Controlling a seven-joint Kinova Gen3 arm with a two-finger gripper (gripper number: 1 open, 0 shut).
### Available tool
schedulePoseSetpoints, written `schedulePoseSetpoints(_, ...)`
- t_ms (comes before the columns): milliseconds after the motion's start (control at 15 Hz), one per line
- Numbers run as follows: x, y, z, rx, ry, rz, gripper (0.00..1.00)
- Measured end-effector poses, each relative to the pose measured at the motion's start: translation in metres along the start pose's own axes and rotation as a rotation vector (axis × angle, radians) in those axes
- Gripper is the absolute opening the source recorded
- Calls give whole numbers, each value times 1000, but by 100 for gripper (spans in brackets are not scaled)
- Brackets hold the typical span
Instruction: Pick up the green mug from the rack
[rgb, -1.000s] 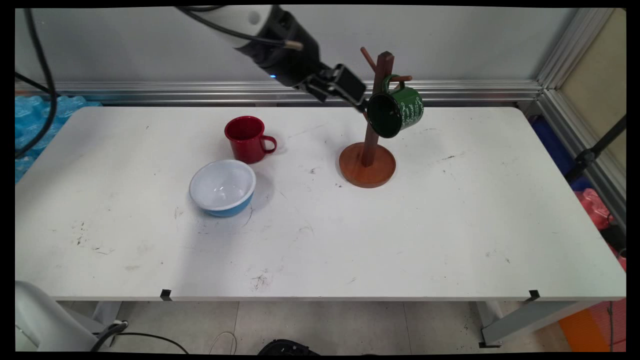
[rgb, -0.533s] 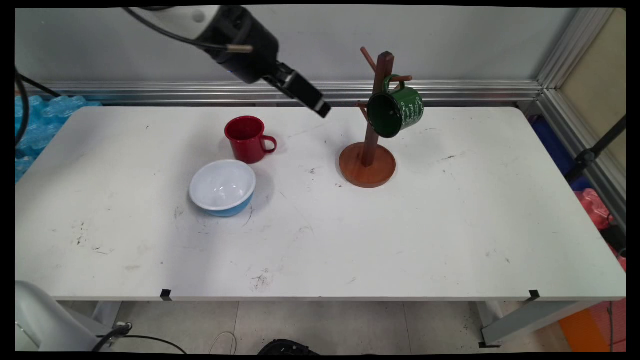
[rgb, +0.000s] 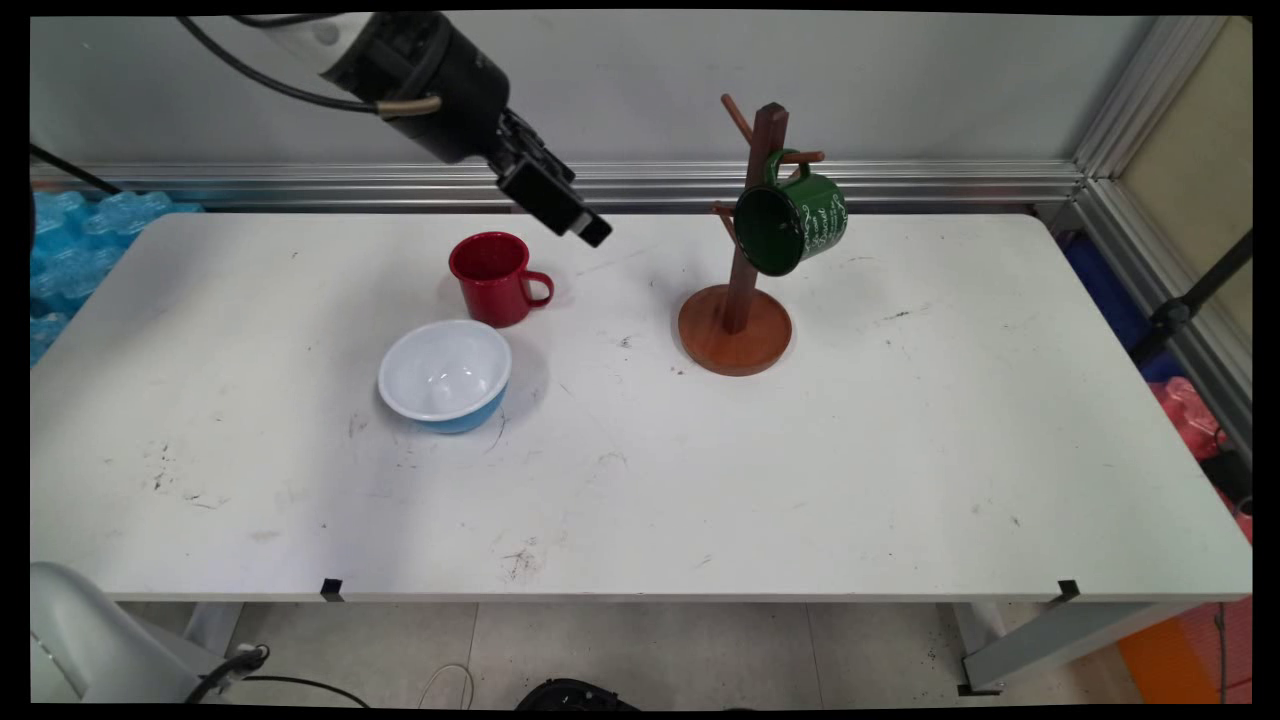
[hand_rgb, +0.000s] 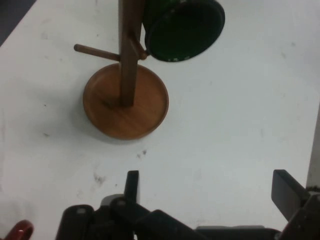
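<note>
My gripper (rgb: 585, 228) hangs open and empty above the table's far side, just right of and above a red mug (rgb: 495, 278) standing upright. In the hand view its fingers (hand_rgb: 131, 182) are spread wide with nothing between them, the gripper (hand_rgb: 210, 187) pointing toward the wooden mug tree (hand_rgb: 126, 102). A dark green mug (rgb: 792, 222) hangs by its handle on a peg of the mug tree (rgb: 735, 328), well to the gripper's right. The green mug (hand_rgb: 184, 30) shows its opening to the hand camera. A sliver of the red mug (hand_rgb: 20, 231) shows at bottom left.
A blue bowl with a white inside (rgb: 445, 375) sits just in front of the red mug. The white table (rgb: 800, 480) ends at a wall rail behind. Blue packing material (rgb: 60, 240) lies off the left end.
The gripper has drawn back leftward from the green mug, from beside the mug tree to above the red mug. The green mug stays hanging on its peg.
</note>
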Motion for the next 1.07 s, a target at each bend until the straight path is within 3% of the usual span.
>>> schedulePoseSetpoints(267, -5, -6, -4, -5, -9, 50, 100)
schedulePoseSetpoints(667, 3, 4, 1, -40, 24, 46, 100)
schedulePoseSetpoints(1067, 30, 33, 30, -78, 79, -60, 100)
